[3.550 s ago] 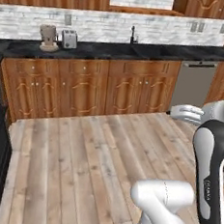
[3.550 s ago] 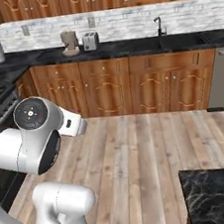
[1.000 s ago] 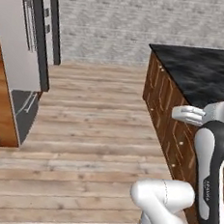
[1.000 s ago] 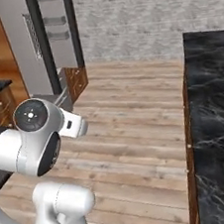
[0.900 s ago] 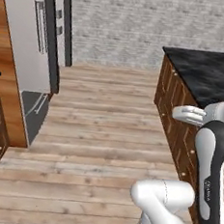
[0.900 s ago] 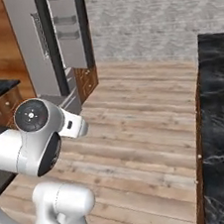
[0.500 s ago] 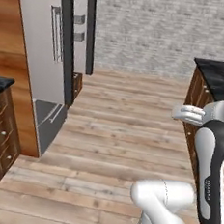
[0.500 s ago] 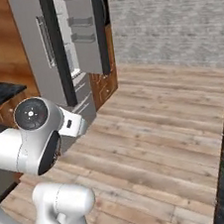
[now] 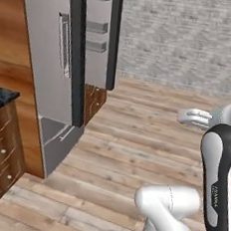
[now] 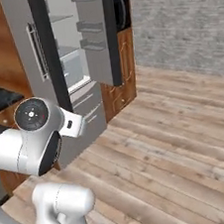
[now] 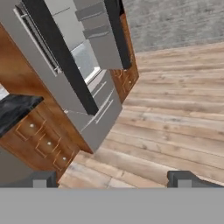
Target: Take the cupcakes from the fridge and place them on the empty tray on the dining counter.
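Ahead and to your left stands the fridge [image 10: 63, 65] with its right door swung open; white shelves show inside, though you probably can't pick out any cupcakes at this range; your gripper [image 11: 112, 178] hangs over bare wooden floor [image 9: 148, 155], jaws spread wide, holding nothing.

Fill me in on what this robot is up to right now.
The robot is on the wooden floor facing the fridge, whose right door stands open, showing white shelves inside. Its tool is open and holds nothing, with the arm tucked in near the base rather than reaching out. No cupcakes can be made out on the shelves from here. Nothing has been picked up yet, so fetching from the fridge seems to be what comes next.
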You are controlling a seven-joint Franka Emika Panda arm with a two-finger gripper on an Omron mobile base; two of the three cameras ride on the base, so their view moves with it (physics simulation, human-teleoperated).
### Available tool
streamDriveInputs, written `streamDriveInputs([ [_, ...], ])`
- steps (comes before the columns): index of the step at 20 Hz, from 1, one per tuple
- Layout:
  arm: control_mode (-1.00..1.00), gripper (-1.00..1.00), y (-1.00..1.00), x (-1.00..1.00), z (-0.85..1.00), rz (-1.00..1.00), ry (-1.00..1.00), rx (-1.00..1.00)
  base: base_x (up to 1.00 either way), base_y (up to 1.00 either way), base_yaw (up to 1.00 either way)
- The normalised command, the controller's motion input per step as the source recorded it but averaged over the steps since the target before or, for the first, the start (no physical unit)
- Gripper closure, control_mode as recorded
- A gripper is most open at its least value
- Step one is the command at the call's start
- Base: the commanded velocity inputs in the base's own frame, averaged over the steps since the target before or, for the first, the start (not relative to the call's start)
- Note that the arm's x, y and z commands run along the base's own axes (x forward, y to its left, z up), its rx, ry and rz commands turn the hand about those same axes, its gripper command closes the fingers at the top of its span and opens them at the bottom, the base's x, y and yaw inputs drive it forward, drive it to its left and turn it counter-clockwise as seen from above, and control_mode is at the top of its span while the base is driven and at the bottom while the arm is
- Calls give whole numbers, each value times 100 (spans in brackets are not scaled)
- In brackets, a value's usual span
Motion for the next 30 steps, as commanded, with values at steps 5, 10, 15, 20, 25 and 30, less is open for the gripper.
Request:
streamDriveInputs([
  [5, 100, -100, 0, 0, 0, 0, 0, 0, 100, -75, 40],
  [10, 100, -100, 0, 0, 0, 0, 0, 0, 100, -64, 45],
  [15, 100, -100, 0, 0, 0, 0, 0, 0, 94, -87, 47],
  [20, 100, -100, 0, 0, 0, 0, 0, 0, 92, -59, 58],
  [25, 100, -100, 0, 0, 0, 0, 0, 0, 80, -51, 64],
  [30, 100, -100, 0, 0, 0, 0, 0, 0, 64, -83, 55],
])
